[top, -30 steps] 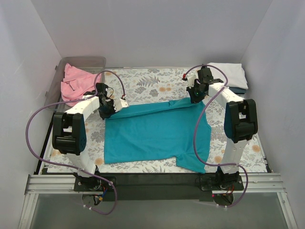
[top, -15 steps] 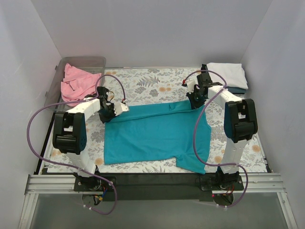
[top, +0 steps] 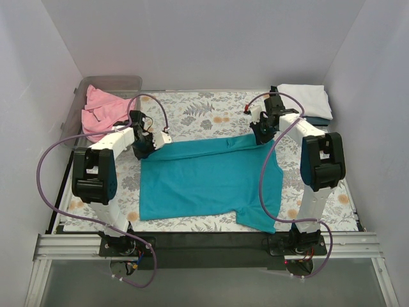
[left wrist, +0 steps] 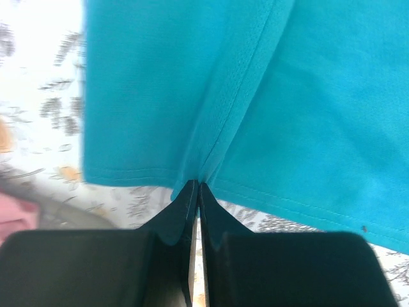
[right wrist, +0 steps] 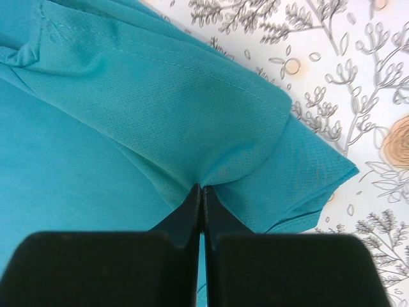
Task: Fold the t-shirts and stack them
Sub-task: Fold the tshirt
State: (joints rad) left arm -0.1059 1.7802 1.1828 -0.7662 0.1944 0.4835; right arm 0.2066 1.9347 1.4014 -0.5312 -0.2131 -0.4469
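— While the overhead view lays out the whole teal t-shirt [top: 204,182] spread on the floral table cloth [top: 204,105], it hides the fingertips. How do the jaws stand?

— The wrist cameras settle that. The left gripper [left wrist: 195,188] is pinched tight on a pucker of teal cloth right at a hemmed edge, with a seam running up from the pinch. The right gripper [right wrist: 201,190] is likewise closed on a gathered fold of the same shirt, beside a hemmed corner lying on the pattern.

— And what do the wrists miss?

— Everything around. From above, both grips sit on the shirt's far edge, one at each far corner. A narrow band along that edge looks lifted or folded; I cannot tell which. The near-right sleeve reaches close to the table's near edge.

— Room to move?

— Bare patterned cloth lies beyond the far edge, between the arms. The pink t-shirt [top: 102,112] sits in the clear plastic bin [top: 112,83] at far left, near the left arm. The white t-shirt [top: 307,97] lies on the dark grey-blue t-shirt [top: 321,120] at far right, near the right gripper.
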